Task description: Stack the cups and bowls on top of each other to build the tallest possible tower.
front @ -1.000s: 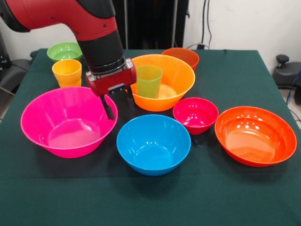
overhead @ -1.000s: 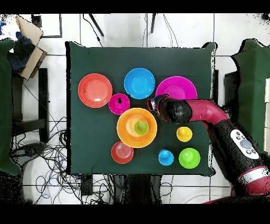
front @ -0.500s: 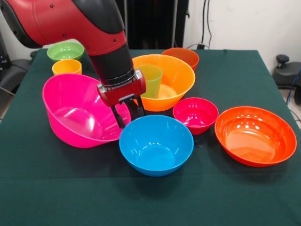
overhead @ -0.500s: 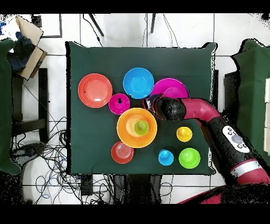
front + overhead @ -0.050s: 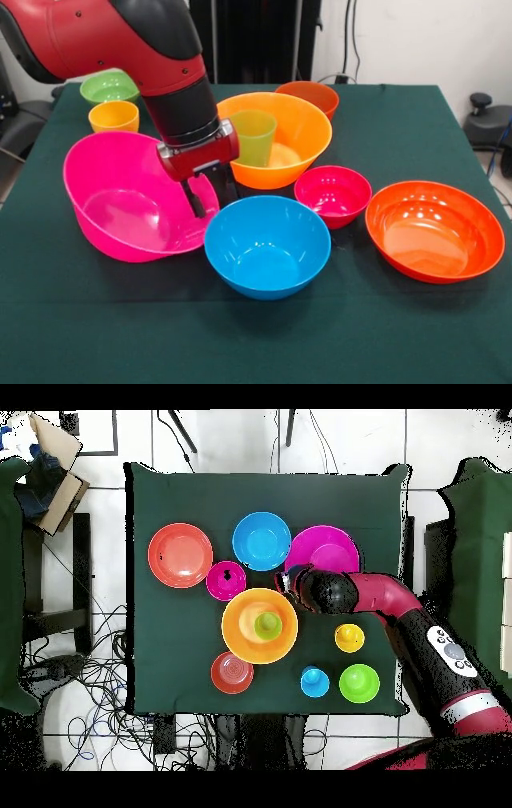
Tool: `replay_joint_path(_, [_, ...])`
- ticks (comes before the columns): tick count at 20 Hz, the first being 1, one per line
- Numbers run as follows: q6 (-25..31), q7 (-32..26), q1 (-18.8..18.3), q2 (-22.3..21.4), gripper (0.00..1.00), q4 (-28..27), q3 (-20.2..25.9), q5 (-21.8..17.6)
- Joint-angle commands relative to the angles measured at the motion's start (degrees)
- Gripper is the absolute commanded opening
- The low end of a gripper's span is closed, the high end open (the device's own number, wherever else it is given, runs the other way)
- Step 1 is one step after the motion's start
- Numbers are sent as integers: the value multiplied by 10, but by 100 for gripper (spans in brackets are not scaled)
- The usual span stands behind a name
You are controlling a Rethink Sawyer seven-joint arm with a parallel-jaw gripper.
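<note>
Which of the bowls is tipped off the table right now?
The big glossy pink plastic bowl: the end effector has a finger inside its rim and it sits tilted. The other bowls rest flat.

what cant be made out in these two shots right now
- Blue cup: front view, hidden behind the arm.
- Gripper at the big pink bowl rim: overhead view, covered by the arm.
- Small green bowl: front view, partly cut by the arm.
</note>
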Motion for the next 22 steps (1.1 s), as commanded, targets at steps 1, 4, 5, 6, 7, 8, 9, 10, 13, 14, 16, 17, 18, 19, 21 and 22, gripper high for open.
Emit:
replay_joint_path(1, [22, -81, -8, -20, 100, 0, 3, -26])
replay_joint_path(4, [37, -100, -14, -16, 100, -1, 13, -22])
replay_joint_path(5, [42, -104, -15, -16, 100, -3, 15, -21])
replay_joint_path(6, [46, -108, -16, -18, 100, -5, 16, -21])
replay_joint_path(7, [50, -112, -17, -19, 100, -7, 16, -21])
replay_joint_path(8, [55, -116, -15, -20, 100, -12, 17, -22])
replay_joint_path(9, [61, -122, -16, -22, 100, -16, 18, -22])
replay_joint_path(10, [68, -126, -16, -23, 100, -22, 19, -21])
replay_joint_path(13, [78, -134, -17, -26, 100, -31, 20, -21])
replay_joint_path(14, [81, -132, -15, -27, 100, -33, 19, -21])
replay_joint_path(16, [82, -127, -12, -32, 100, -31, 18, -21])
replay_joint_path(17, [83, -124, -10, -34, 100, -31, 18, -21])
replay_joint_path(18, [88, -126, -13, -38, 100, -30, 19, -19])
replay_joint_path(19, [91, -126, -14, -42, 100, -29, 20, -18])
replay_joint_path(21, [96, -128, -14, -46, 100, -28, 21, -17])
replay_joint_path(22, [100, -130, -14, -48, 100, -30, 21, -16])
